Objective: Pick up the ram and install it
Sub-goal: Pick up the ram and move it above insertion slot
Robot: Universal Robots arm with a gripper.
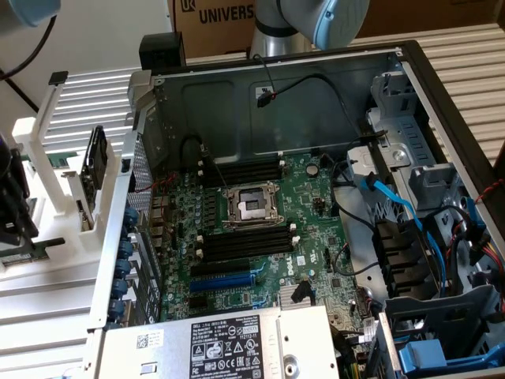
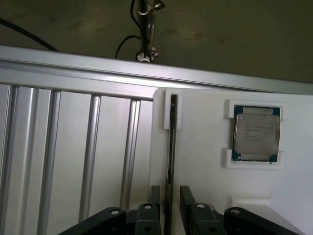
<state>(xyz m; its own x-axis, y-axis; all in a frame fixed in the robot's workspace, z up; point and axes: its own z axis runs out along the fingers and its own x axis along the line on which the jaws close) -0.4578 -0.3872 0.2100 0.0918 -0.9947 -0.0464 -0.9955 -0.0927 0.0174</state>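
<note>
The tool stands wide, one finger either side of the ram. The ram's long axis runs straight ahead between them, seemingly untouched.

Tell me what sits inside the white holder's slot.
The ram stands on edge in the slot of the white holder: only its thin edge shows, faces and chips hidden. The open gripper straddles it.

The black two-fingered gripper is open, its fingers parallel and apart, the linkage knuckles spread to either side. In the exterior view, the silver arm shows a pale blue joint cap.
</note>
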